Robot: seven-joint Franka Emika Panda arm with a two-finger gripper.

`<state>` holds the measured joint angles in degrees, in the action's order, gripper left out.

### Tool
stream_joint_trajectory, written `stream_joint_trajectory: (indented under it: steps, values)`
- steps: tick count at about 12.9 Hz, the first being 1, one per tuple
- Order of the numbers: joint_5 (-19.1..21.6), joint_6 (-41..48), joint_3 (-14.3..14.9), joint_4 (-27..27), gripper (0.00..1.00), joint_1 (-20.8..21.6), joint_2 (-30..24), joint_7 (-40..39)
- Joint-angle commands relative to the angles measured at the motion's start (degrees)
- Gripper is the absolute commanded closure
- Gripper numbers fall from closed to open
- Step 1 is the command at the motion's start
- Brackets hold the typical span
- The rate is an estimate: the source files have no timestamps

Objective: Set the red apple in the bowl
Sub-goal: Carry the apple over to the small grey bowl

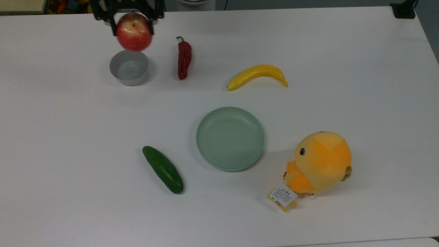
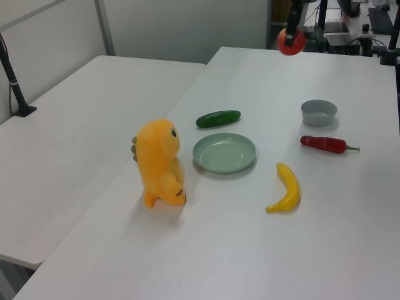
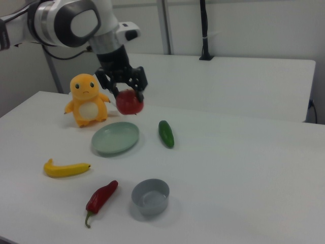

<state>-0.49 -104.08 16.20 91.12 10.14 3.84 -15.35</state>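
My gripper (image 1: 133, 25) is shut on the red apple (image 1: 134, 32), carried in the air near the top view's upper left. In that view the apple overlaps the far rim of the small grey bowl (image 1: 129, 67), which stands empty on the white table. The right view has the apple (image 3: 129, 102) between the black fingers (image 3: 139, 84), high over the table, with the bowl (image 3: 150, 196) well below it toward the near edge. At the left view's top the apple (image 2: 291, 41) hangs above and behind the bowl (image 2: 319, 112).
A red chili pepper (image 1: 184, 58) lies right of the bowl in the top view, a banana (image 1: 257, 75) farther right. A pale-green dish (image 1: 230, 138) sits mid-table, a cucumber (image 1: 163, 169) to its left, an orange plush toy (image 1: 319, 163) to its right.
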Motion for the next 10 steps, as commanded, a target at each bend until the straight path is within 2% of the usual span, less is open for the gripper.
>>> stream_joint_trajectory:
  steps: [1,3,6,10]
  values:
    - [1.5,3.1,6.5,5.4,0.50,0.1,-4.6,-8.5]
    - [1.0,3.0,6.8,9.0,0.50,-2.7,-6.1,-8.7]
    - [0.1,0.9,6.4,15.3,0.50,-4.8,-6.9,-8.7]
    - [0.1,-9.3,6.1,25.2,0.50,-4.8,-6.5,-6.5]
